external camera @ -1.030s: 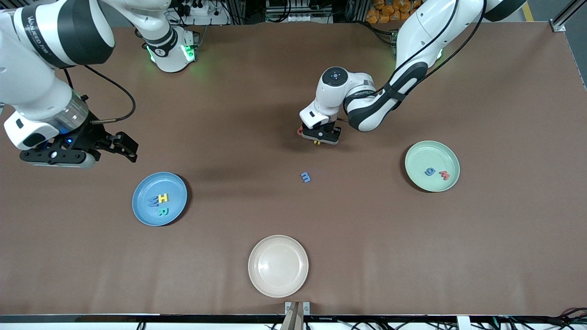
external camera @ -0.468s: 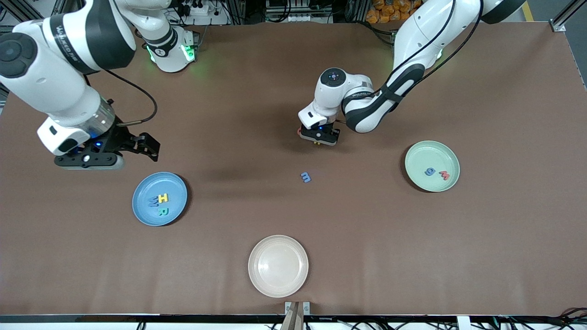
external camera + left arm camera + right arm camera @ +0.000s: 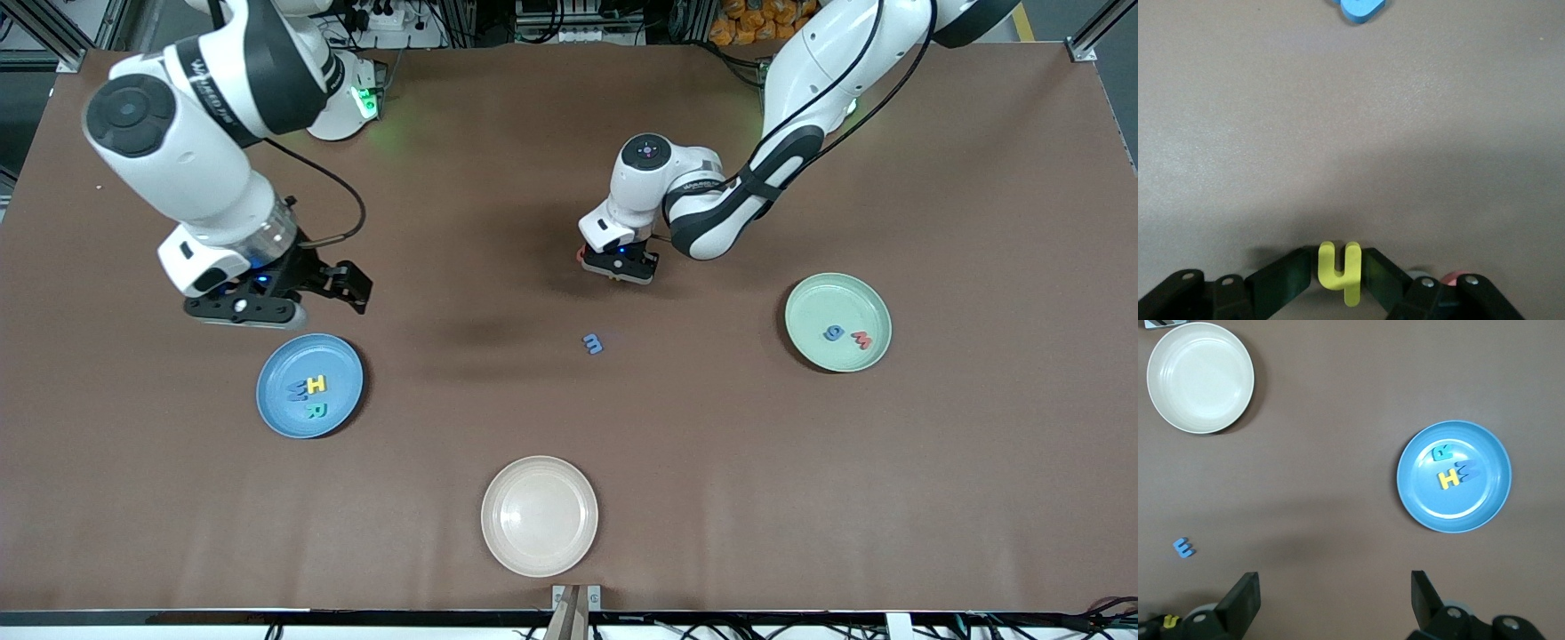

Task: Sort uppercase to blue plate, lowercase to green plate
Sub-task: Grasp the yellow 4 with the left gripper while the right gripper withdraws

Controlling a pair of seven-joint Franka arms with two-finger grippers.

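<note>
Yellow h (image 3: 1339, 270) sits pinched between the left gripper (image 3: 616, 269) fingers, low on the brown surface (image 3: 711, 462); the right gripper (image 3: 283, 300) hovers wide-fingered beside the blue plate (image 3: 276, 404).

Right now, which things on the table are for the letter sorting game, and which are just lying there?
For the job:
blue plate with yellow H, green R, blue M
green plate with blue g, red w
blue m on the table
yellow h between the left gripper fingers

Just lying about:
cream plate
</note>
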